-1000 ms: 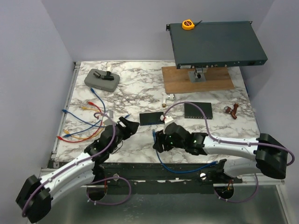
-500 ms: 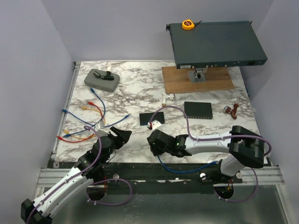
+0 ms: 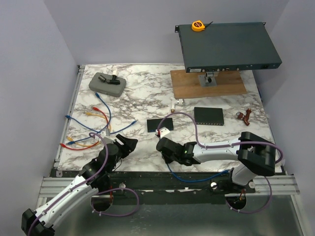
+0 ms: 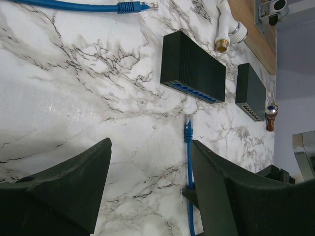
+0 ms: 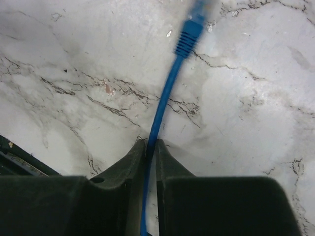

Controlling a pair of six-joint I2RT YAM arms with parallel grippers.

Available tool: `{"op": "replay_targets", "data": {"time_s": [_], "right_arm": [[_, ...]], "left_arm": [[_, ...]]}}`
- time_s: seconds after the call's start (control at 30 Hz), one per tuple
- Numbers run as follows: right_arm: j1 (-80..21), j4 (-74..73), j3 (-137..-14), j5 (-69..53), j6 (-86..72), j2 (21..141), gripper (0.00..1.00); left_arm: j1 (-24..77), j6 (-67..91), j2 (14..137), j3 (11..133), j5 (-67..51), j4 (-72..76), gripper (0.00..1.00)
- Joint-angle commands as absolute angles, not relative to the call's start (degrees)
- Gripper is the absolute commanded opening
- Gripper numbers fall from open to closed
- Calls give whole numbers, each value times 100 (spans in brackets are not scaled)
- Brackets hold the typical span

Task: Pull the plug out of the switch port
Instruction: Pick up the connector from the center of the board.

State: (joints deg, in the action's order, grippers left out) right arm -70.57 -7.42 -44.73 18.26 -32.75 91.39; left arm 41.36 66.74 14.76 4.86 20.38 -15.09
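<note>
From above, your right end effector (image 3: 163, 146) sits low over the worktop (image 3: 142, 93), just near of the small black switch (image 3: 160, 124). The blue patch cable (image 3: 172, 173) trails from it toward the near edge. The left end effector (image 3: 129, 144) hangs off to the left with nothing in it. You can't make out the plug itself from here.

In the left wrist view, that arm's fingers stand well apart over bare marble. Beyond them the switch shows its row of blue ports, and the plug (image 4: 187, 132) lies on the worktop just short of that face, seated in no port. The pull looks done.

In the right wrist view, the two fingers are pressed together on the cable a little behind the plug's ribbed boot, and the plug points away, free.

Expect the cable to be light and limp, with a smooth jacket that could slip through a pinch. Held by the cord, the plug will likely droop and swing. The plug is the stiff part, so for real control take it by the boot, not the thin latch tab, which probably snaps easily.
</note>
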Motion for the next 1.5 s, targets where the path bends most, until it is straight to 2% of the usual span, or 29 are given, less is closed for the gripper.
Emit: {"op": "replay_targets", "data": {"time_s": [0.0,0.07,0.27,0.43,0.63,0.77,0.9,1.07,1.2,1.47], "right_arm": [[-7136,-961,-4538,1993,-3427,9160,10],[-7129,-1087,-4572,2142,-3399,9000,1],[-7096,-1481,-5276,2829,-2661,8163,1],[-6874,-1465,-6289,2760,-2121,7713,1],[-6142,-987,-7061,1617,-2200,7256,1],[-5520,-559,-7288,520,-2660,6959,1],[-5078,114,-7321,-816,-3139,6804,1],[-5054,802,-7195,-1834,-3665,6769,1],[-5035,1235,-7072,-2225,-4023,6698,1],[-5028,1467,-6808,-2260,-4131,6616,1]], "left_arm": [[4116,6723,1422,540,2138,-1664,64],[4119,6704,1389,682,2136,-1780,65],[4108,6316,1193,1320,2316,-2097,65],[4105,5955,1008,1718,2342,-1947,66],[4105,4949,502,1811,1850,-784,71],[4098,4100,361,2056,1116,-41,83],[4100,3381,698,2420,-70,650,88],[4102,3109,1668,2845,-1702,1308,87],[4115,3114,2348,3013,-2572,1770,82],[4126,3310,2964,2969,-2918,2549,73]]}}
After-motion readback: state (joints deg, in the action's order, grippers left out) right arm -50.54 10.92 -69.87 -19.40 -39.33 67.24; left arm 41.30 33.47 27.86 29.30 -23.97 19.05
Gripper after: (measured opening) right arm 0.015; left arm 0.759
